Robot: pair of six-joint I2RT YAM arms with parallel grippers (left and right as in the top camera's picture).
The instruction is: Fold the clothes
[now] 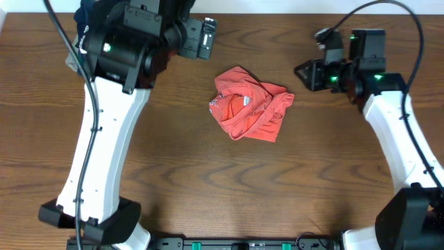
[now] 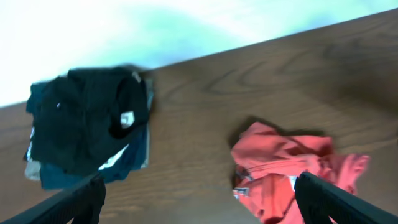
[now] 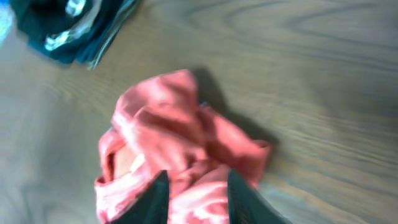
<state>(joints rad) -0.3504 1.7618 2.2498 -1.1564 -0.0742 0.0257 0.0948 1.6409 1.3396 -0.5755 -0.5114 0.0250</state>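
The red-orange T-shirt (image 1: 248, 104) lies crumpled in a heap at the middle of the wooden table, with a bit of white print showing. It also shows in the left wrist view (image 2: 292, 171) and the right wrist view (image 3: 174, 143). My left gripper (image 1: 207, 38) hangs above the table, up and to the left of the shirt; its fingers (image 2: 199, 182) are wide open and empty. My right gripper (image 1: 305, 72) is just right of the shirt, apart from it; its fingers (image 3: 198, 179) are open and the shirt is seen between them.
A stack of folded dark garments (image 2: 87, 130), black on top of navy, sits near the table's far left edge, mostly hidden under my left arm in the overhead view (image 1: 84, 24). It also shows in the right wrist view (image 3: 68, 25). The table's far edge (image 2: 261, 43) lies just behind.
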